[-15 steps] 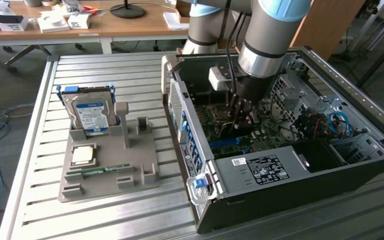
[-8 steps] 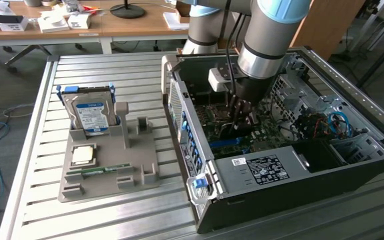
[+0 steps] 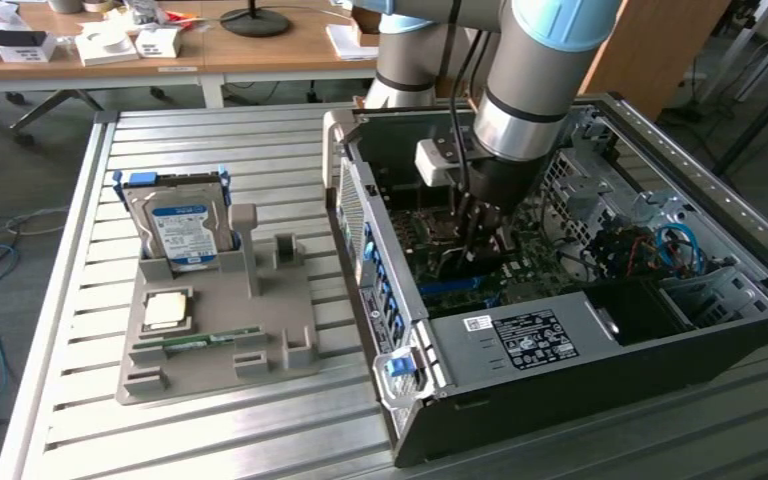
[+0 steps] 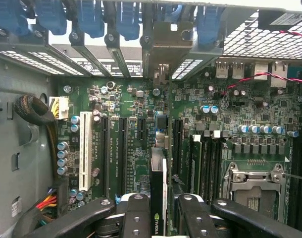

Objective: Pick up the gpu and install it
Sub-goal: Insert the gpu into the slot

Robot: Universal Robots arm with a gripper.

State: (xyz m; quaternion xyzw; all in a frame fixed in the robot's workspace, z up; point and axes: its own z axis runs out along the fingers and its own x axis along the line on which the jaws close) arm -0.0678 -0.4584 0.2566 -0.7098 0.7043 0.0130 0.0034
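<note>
While end effector [image 4: 162, 204] grips it, gpu [image 4: 158, 173] stands edge-on above motherboard [image 4: 126, 106].

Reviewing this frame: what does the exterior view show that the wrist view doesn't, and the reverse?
Exterior view: the arm reaching down into the open computer case, and a gray tray on the slatted table holding a hard drive and a memory stick. Wrist view: the end effector shut on the graphics card, held edge-on over the board's slots, with a white slot and the processor socket in close detail. Shared: the green motherboard inside the case.
</note>
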